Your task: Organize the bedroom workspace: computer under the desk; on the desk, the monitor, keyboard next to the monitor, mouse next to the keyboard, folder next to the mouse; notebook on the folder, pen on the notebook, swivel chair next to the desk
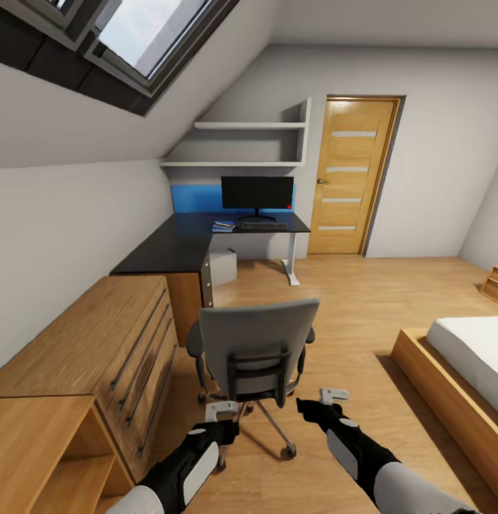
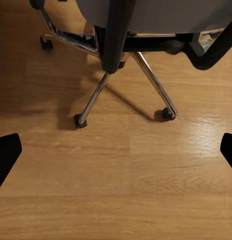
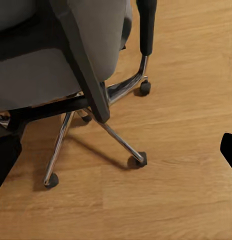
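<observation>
At the near left stands a long low wooden drawer unit with dark bar handles, running along the sloped white wall under the dark-framed skylight. Beyond it the L-shaped black-topped desk reaches to the far wall, carrying the wide black monitor, a flat keyboard in front of it and a small blue-and-grey stack just left of that, too small to tell apart. The light grey computer tower sits on the floor under the desk. The grey-backed swivel chair on its chrome star base stands between robot and desk, back turned to the robot. The left gripper and right gripper hang near either side of the chair, both spread wide and holding nothing. A wooden door is far right; a wood-framed bed lies near right.
</observation>
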{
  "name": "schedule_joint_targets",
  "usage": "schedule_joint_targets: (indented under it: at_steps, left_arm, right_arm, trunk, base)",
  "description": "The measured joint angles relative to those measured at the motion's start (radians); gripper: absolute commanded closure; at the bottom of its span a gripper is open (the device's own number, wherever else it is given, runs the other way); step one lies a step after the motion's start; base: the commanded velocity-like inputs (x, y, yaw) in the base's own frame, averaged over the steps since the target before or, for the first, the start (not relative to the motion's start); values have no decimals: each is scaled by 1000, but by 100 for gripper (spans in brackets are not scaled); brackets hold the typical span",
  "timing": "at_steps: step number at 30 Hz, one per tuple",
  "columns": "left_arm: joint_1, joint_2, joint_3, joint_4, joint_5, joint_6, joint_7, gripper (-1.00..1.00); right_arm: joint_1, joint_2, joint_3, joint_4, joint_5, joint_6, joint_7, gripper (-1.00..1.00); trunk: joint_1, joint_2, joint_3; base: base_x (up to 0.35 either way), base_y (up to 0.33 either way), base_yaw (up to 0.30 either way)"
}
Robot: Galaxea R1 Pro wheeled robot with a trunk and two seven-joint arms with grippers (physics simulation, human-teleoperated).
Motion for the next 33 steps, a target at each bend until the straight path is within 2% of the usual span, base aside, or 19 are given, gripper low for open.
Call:
schedule_joint_targets:
  at_steps: [3, 6, 7, 8, 12, 15, 17, 19, 20, 24, 33]
  left_arm:
    - [-2, 0, 0, 26, -1, -23, -3, -100]
    - [-3, 0, 0, 46, 1, -84, -4, -100]
    - [-3, 0, 0, 68, 4, -109, -4, -100]
    - [-3, 0, 0, 71, 4, -111, -4, -100]
    - [-3, 0, 0, 75, 2, -113, -4, -100]
    - [-3, 0, 0, 75, 2, -112, -4, -100]
    - [-4, 0, 0, 76, 2, -113, -4, -100]
    - [-4, 0, 0, 77, 3, -113, -4, -100]
    - [-4, 0, 0, 84, 4, -114, -4, -100]
    - [-4, 0, 0, 102, 5, -117, -4, -100]
    - [-4, 0, 0, 109, 6, -117, -4, -100]
  right_arm:
    - [-7, 4, 4, 23, -7, -2, 6, -100]
    - [-10, 8, 8, 50, -10, 0, 9, -100]
    - [-22, 47, 9, 58, -12, 112, 8, -100]
    - [-39, 57, 8, 58, -10, 153, 8, -100]
    - [-111, 86, 7, 68, -11, 225, 5, -100]
    - [-129, 96, 7, 74, -11, 232, 5, -100]
    - [-136, 103, 10, 89, -8, 220, 4, -100]
    - [-138, 115, 12, 123, -4, 172, 4, -100]
    - [-140, 129, 13, 166, -3, 95, 4, -100]
    - [-142, 153, 16, 219, 1, 8, 2, -100]
    - [-142, 158, 15, 241, 2, -23, 4, -100]
  trunk:
    - [12, -21, -9]
    - [23, -42, -19]
    - [27, -49, -22]
    - [31, -56, -25]
    - [46, -84, -38]
    - [58, -105, -47]
    - [65, -119, -53]
    - [73, -133, -60]
    - [77, -140, -63]
    - [92, -168, -75]
    - [127, -231, -104]
  base:
    - [0, 0, 0]
    - [0, 0, 0]
    - [0, 0, 0]
    - [0, 0, 0]
    - [0, 0, 0]
    - [0, 0, 0]
    - [0, 0, 0]
    - [0, 0, 0]
    - [0, 0, 0]
    - [0, 0, 0]
    - [0, 0, 0]
